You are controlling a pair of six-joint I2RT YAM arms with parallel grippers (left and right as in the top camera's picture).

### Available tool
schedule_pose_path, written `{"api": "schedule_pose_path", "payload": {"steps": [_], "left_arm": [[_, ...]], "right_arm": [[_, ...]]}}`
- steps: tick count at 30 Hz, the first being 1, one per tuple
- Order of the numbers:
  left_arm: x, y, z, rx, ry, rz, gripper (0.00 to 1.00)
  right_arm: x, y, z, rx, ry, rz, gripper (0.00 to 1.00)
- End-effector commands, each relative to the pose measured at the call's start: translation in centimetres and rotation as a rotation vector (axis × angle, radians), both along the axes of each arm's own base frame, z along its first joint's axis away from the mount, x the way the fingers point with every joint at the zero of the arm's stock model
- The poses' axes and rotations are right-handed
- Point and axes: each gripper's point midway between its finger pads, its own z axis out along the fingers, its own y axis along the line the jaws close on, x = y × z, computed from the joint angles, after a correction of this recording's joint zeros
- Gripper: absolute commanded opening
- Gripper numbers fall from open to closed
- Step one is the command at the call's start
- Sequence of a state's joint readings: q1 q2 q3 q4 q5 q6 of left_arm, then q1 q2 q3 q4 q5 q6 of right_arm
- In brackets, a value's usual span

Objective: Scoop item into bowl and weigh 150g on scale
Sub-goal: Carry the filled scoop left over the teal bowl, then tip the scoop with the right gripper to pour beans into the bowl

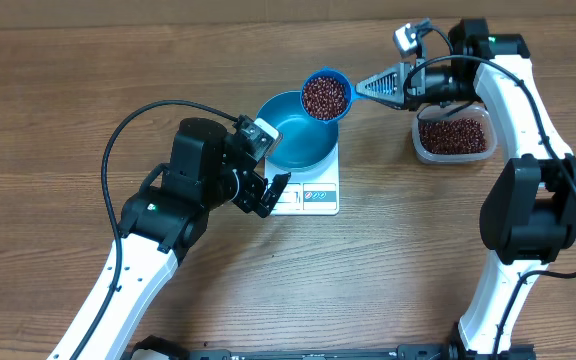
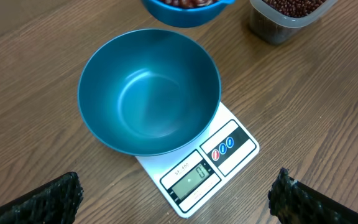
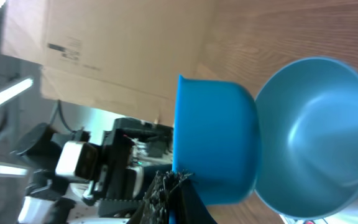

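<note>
Over the far rim of the bowl [image 1: 290, 143], 1 full scoop [image 1: 325, 95] is ready to tip.
My right tool [image 1: 386, 86] is clamped on the scoop's handle, and the beans [image 1: 324, 97] are heaped inside it. The bowl sits on the scale [image 1: 313, 198] and is bare inside, so I judge none of the 150 g is in yet: pouring, topping up from the tub [image 1: 454, 137] and checking the reading all remain. My left tool [image 1: 271, 193] hangs spread wide beside the scale, holding nothing.

The bowl [image 1: 293, 148] is plain teal-blue, and the scale [image 1: 314, 199] is white with small red and blue ovals printed on it. The beans [image 1: 324, 96] are dark red-brown, the scoop [image 1: 368, 88] bright blue, the surface [image 1: 68, 100] brown wood-grain.
</note>
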State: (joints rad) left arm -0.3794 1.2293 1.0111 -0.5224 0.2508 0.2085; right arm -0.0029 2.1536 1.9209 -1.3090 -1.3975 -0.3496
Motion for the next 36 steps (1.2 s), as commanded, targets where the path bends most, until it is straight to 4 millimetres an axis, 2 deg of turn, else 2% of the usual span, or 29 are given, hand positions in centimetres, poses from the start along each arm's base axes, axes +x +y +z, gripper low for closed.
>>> {"api": "schedule_pose_path", "payload": {"steps": [1,7,16,21,32,36], "left_arm": [[0.3,-0.5,1.1,-0.027,-0.016,-0.003,1.00],[0.3,-0.5,1.1,-0.027,-0.016,-0.003,1.00],[0.3,-0.5,1.1,-0.027,-0.016,-0.003,0.99],[0.3,-0.5,1.1,-0.027,-0.016,-0.003,1.00],[0.3,-0.5,1.1,-0.027,-0.016,-0.003,1.00],[0.3,-0.5,1.1,-0.027,-0.016,-0.003,0.99]], "right_arm": [[1.0,0.9,-0.2,-0.104,0.055,-0.019,0.04],[1.6,2.1,-1.0,-0.220,0.048,-0.033,0.04],[0.7,3.7,-3.7,-0.394,0.058,-0.015,0.04],[0.4,4.2,-3.7,-0.403,0.053,-0.005,0.04],[-0.1,6.1,-2.8,-0.539,-0.023,0.011,0.04],[-0.2,6.4,-3.1,-0.587,-0.034,0.009,0.04]]}}
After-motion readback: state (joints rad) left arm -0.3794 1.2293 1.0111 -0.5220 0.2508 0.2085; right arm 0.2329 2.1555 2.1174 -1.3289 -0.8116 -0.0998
